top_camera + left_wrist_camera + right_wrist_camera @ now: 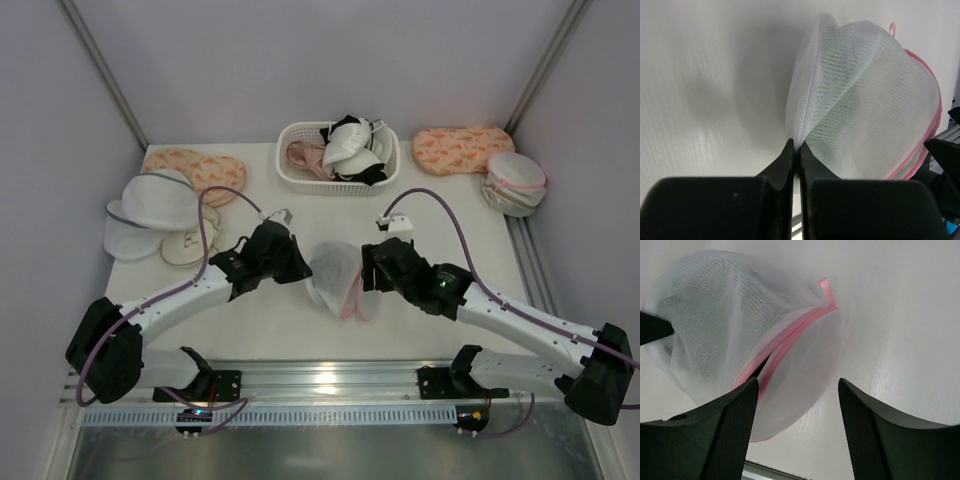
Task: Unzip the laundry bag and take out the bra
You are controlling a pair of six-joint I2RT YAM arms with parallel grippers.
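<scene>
The laundry bag is a white mesh dome with a pink zipper rim, held up on edge in the middle of the table. My left gripper is shut on the mesh at its left edge. The bag takes up about the right half of the left wrist view, with something dark faintly visible inside. My right gripper is open at the bag's right side; in the right wrist view the bag lies partly between its fingers, with the pink zipper rim and a pink tab showing. The zipper looks slightly parted.
A white basket of bras stands at the back centre. Patterned pink pouches lie back left and back right. White mesh domes with grey-blue rim sit at the left, and another pink-rimmed one at the right.
</scene>
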